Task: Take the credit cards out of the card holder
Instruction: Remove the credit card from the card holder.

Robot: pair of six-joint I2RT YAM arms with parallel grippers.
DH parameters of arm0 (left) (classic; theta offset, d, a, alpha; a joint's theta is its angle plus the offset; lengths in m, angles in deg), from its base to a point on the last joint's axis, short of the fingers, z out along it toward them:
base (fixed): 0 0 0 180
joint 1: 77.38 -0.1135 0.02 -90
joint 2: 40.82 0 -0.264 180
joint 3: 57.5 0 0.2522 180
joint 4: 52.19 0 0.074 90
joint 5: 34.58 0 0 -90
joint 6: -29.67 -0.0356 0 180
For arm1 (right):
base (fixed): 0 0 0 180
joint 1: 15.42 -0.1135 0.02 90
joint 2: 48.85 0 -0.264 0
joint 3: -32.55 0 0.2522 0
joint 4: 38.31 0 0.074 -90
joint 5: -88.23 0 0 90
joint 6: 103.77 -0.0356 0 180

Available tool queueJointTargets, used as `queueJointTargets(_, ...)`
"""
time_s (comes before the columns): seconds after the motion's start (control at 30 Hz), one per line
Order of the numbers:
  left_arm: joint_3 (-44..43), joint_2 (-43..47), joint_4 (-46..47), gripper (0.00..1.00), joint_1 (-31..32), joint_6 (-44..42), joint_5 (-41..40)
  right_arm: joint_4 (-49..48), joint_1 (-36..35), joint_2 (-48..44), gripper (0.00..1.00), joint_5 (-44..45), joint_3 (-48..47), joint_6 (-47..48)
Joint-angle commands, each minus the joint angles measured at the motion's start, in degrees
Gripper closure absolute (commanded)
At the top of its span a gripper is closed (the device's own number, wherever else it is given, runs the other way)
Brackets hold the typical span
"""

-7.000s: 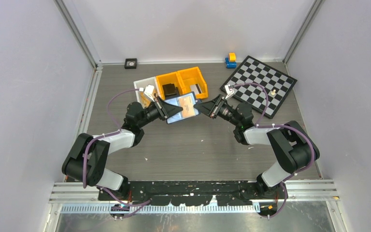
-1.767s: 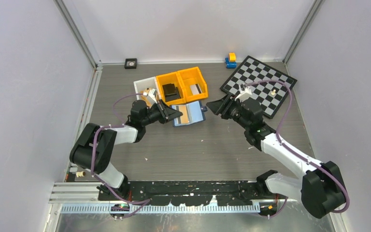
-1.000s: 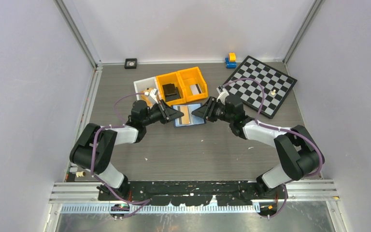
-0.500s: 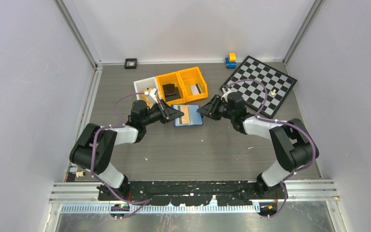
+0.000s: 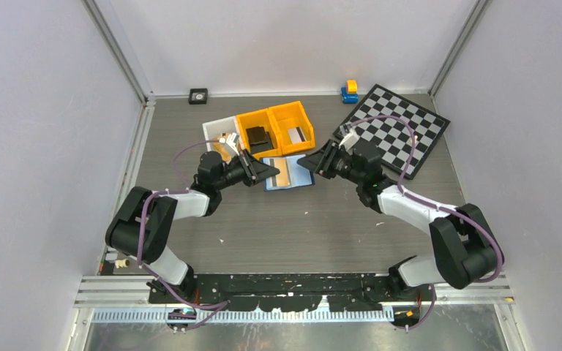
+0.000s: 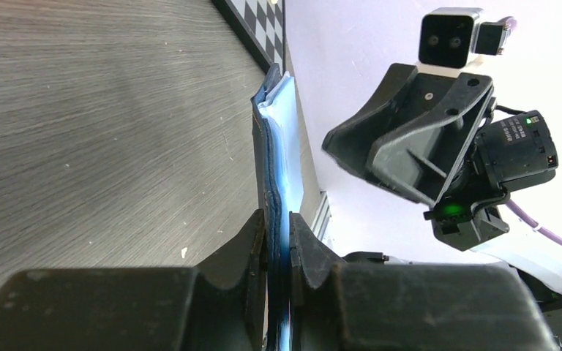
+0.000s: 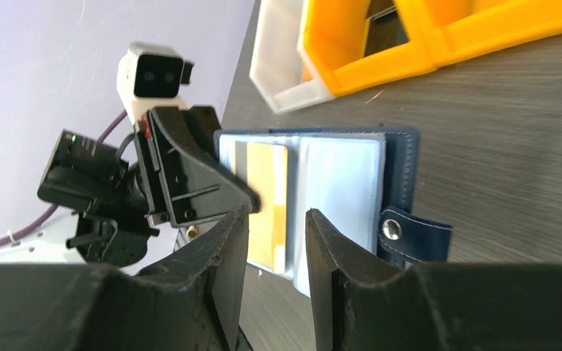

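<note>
The small navy-blue folding card holder is spread open, pale blue-grey pockets up, low over the grey wood-grain table just in front of the orange plastic bins. The left tool is clamped tight on its left edge. A thin tan-gold credit card sits in a pocket on the half nearer that tool, while the right tool hovers just beside the holder's other side, near the snap tab, its jaws partly apart with nothing between them.
</note>
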State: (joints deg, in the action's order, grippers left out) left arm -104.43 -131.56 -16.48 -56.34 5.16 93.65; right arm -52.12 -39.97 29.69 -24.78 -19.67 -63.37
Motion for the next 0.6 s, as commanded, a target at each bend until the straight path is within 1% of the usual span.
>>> queueJointTargets(0.0, -0.9, 0.5, 5.3, 0.97, 0.3, 1.2, 1.9, -6.7, -2.5, 4.3, 0.61, -5.5, -1.9, -1.0)
queueJointTargets(0.1, -0.9, 0.9, 6.5, 0.97, 0.3, 1.8, 2.4, -11.5, -2.5, 8.2, 0.69, -8.3, -2.1, -4.3)
queueJointTargets(0.17, -0.9, 1.0, 7.0, 0.97, 0.3, 2.2, 2.7, -14.1, -2.5, 10.3, 0.72, -10.4, -2.5, -6.0)
queueJointTargets(0.23, -0.9, 1.0, 7.7, 0.97, 0.3, 2.5, 3.0, -16.8, -2.5, 11.8, 0.72, -11.6, -2.7, -7.8)
queueJointTargets(0.4, -1.0, 1.4, 8.2, 0.97, 0.3, 3.0, 3.4, -18.0, -2.5, 13.0, 0.72, -13.0, -3.2, -8.8)
queueJointTargets(0.57, -1.3, 0.5, 10.6, 0.97, 0.3, 4.8, 4.4, -22.0, -2.5, 14.3, 0.72, -14.6, -2.9, -11.4)
